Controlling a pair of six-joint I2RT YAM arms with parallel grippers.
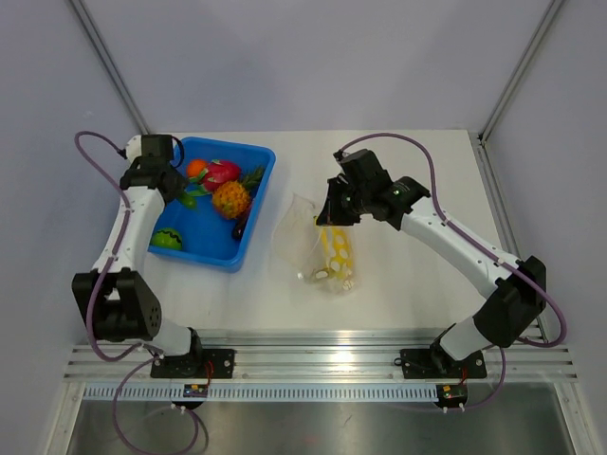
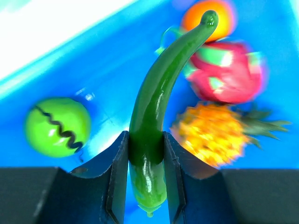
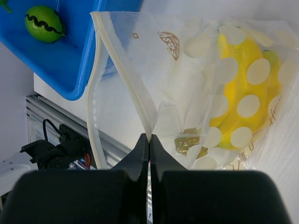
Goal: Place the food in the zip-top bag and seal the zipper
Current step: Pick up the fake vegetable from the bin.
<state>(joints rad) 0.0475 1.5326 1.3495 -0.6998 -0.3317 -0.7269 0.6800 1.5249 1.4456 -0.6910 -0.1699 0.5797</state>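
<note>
While the left gripper point(image 2: 145, 150) is clamped on the lower end of a long curved glossy green plastic toy vegetable point(image 2: 156, 98) above the rectangular blue plastic bin point(image 1: 257, 205), a round green toy with a black zigzag line point(image 2: 57, 126), an orange ball-shaped toy point(image 2: 196, 21), a pink-red and green toy fruit point(image 2: 226, 72) and a spiky orange-yellow toy pineapple point(image 2: 210, 135) lie loose in that bin. Just right of the bin sits the clear crinkly zip-top bag with white dots point(image 3: 140, 60), mouth parted, with a yellow toy food piece point(image 3: 236, 70) inside. The right gripper point(image 3: 149, 140), jaws pressed together, pinches the bag's pale zipper strip point(image 3: 96, 93).

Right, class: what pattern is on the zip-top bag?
White dots on the clear zip-top bag; best in right wrist view.
</note>
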